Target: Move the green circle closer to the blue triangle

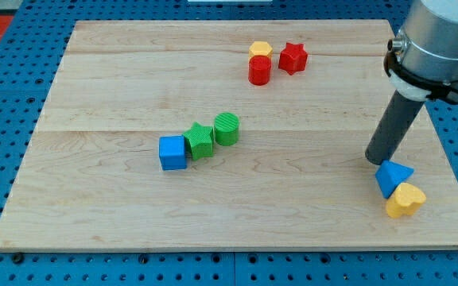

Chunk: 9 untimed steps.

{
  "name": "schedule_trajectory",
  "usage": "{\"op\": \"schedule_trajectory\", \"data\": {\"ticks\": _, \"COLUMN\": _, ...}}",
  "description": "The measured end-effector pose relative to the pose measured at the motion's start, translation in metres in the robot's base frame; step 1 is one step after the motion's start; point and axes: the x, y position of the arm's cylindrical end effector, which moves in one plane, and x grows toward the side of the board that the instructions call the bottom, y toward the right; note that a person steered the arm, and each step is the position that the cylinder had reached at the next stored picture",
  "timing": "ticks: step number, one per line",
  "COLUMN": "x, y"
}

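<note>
The green circle [227, 128] stands left of the board's middle, touching a green star [199, 141] on its lower left. The blue triangle [392, 177] lies near the board's right edge, toward the view's bottom, touching a yellow heart [405, 200] below it. My tip [375, 160] rests on the board just up and left of the blue triangle, close to it or touching it, and far to the right of the green circle.
A blue cube [172, 152] sits against the green star's left side. Near the view's top a red cylinder [259, 70], a yellow hexagon [261, 50] and a red star [293, 57] are clustered. The wooden board [94, 71] sits on a blue pegboard.
</note>
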Motion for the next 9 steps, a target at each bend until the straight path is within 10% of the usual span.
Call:
{"op": "schedule_trajectory", "data": {"ticks": 4, "x": 0.029, "y": -0.036}}
{"op": "schedule_trajectory", "data": {"ticks": 6, "x": 0.026, "y": -0.212}}
{"op": "schedule_trajectory", "data": {"ticks": 9, "x": -0.045, "y": -0.173}}
